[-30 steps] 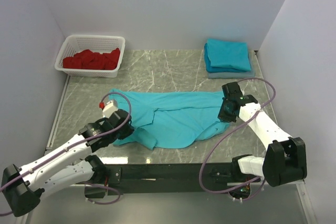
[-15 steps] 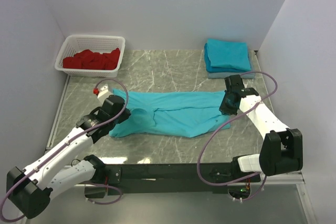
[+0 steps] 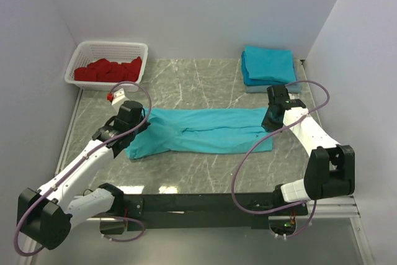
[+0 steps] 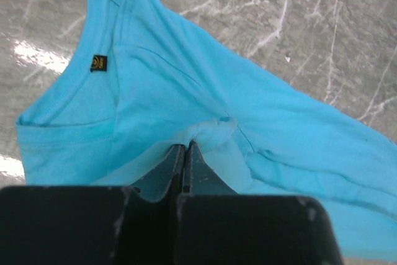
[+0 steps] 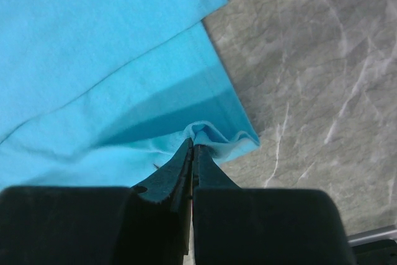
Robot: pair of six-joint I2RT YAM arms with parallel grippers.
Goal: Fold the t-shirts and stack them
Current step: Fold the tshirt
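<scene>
Fabric is bunching inside your left pincer [image 4: 186, 148], which is clamping the soft turquoise-blue short-sleeved t-shirt [image 4: 279, 128] near its collar [image 4: 118, 72]; your right pincer [image 5: 192, 144] is pinching the hem corner [image 5: 239, 141]. Gripping both ends is pulling the shirt flat as a long band on the grey marbled tabletop [image 3: 205, 85], likely readying another fold before the folded turquoise stack [image 3: 268, 65].

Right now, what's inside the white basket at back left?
Crumpled red fabric fills the white basket. The number of pieces can't be told. The pile covers the basket floor and anything lying beneath it.
</scene>
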